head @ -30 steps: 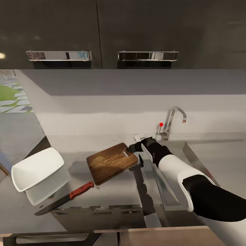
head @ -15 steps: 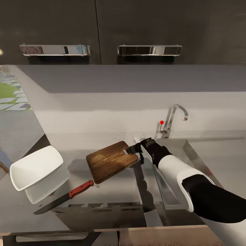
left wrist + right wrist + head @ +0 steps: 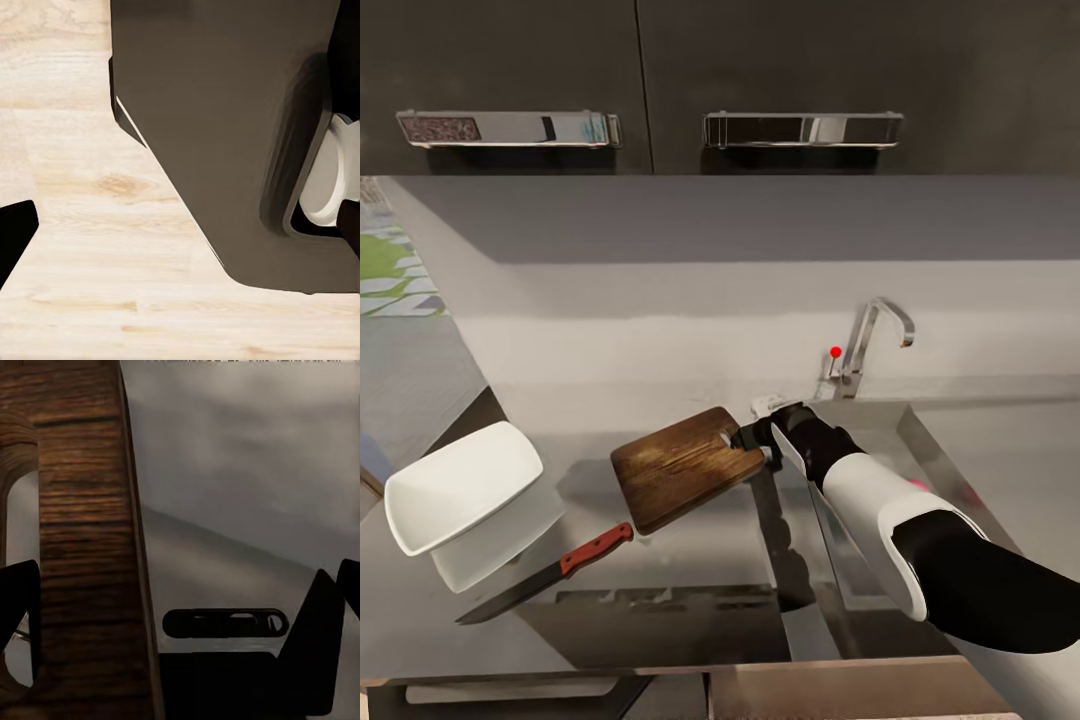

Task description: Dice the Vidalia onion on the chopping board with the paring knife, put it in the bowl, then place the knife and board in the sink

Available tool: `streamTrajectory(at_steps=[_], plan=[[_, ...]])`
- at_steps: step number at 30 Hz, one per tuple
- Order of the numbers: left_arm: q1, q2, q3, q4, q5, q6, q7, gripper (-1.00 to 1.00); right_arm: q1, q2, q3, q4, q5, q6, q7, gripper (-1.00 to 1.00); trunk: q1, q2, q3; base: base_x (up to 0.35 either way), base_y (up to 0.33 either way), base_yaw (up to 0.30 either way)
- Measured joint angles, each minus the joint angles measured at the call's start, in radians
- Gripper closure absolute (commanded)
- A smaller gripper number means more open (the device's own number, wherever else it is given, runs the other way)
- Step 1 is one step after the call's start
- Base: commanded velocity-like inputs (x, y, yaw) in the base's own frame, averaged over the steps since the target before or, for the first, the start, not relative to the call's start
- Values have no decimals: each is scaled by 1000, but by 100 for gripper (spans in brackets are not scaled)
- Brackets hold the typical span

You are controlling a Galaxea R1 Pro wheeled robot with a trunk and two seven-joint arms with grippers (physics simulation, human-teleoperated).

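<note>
The brown chopping board lies at an angle on the glossy grey countertop, its handle hole toward the sink. My right gripper sits at that handle end, open. In the right wrist view the board lies between the spread fingers, close against one fingertip. The paring knife with its red-orange handle rests on the countertop in front of the board. The white bowl stands at the left. My left gripper is open and empty, low over pale wooden floor.
The sink with its chrome faucet lies under and beyond my right arm. Dark wall cabinets with chrome bar handles hang above the counter. A grey backsplash wall runs behind.
The camera has tilted, so the cabinets and faucet sit higher in the picture. My right gripper stays at the board's handle end, and the board has barely shifted.
</note>
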Motion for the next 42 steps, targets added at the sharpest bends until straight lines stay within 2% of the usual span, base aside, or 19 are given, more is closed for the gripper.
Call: streamTrajectory(at_steps=[13, 14, 42], plan=[[0, 0, 0, 0, 0, 0, 0, -100, 0, 0, 2, -29, 4, 0, -1, -100, 0, 0, -15, 0, 0, 3], [0, 0, 0, 0, 0, 0, 0, -100, 0, 0, 2, -29, 4, 0, -1, 100, 0, 0, -15, 0, 0, 1], [0, 1, 0, 0, 0, 0, 0, -100, 0, 0, -3, -23, -3, -5, -12, 100, 0, 0, -13, 0, 0, 0]])
